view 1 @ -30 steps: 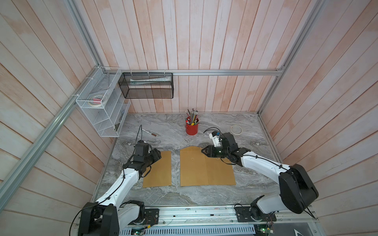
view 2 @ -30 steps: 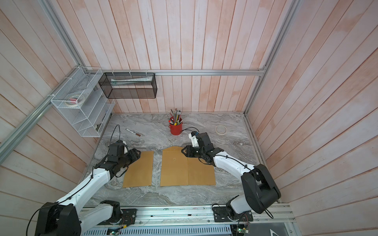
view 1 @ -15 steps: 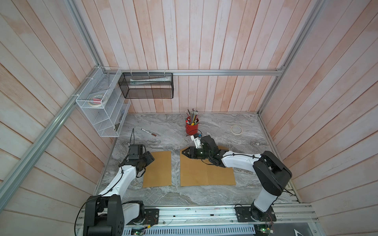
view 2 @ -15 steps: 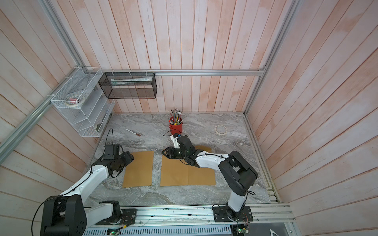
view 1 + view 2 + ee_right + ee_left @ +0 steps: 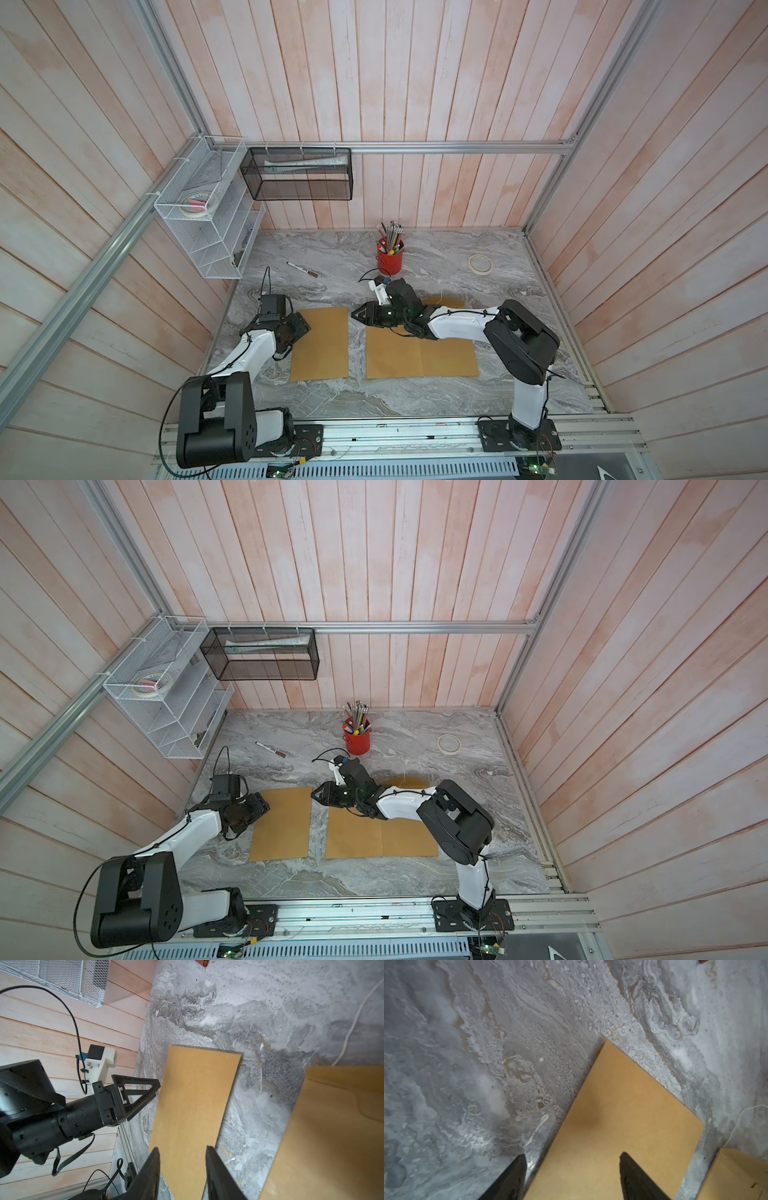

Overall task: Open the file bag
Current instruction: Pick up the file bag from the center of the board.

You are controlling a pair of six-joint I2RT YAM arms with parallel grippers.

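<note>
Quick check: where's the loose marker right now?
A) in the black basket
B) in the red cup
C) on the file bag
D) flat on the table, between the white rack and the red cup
D: the marker lies flat on the marble table, between the white rack and the red cup.
</note>
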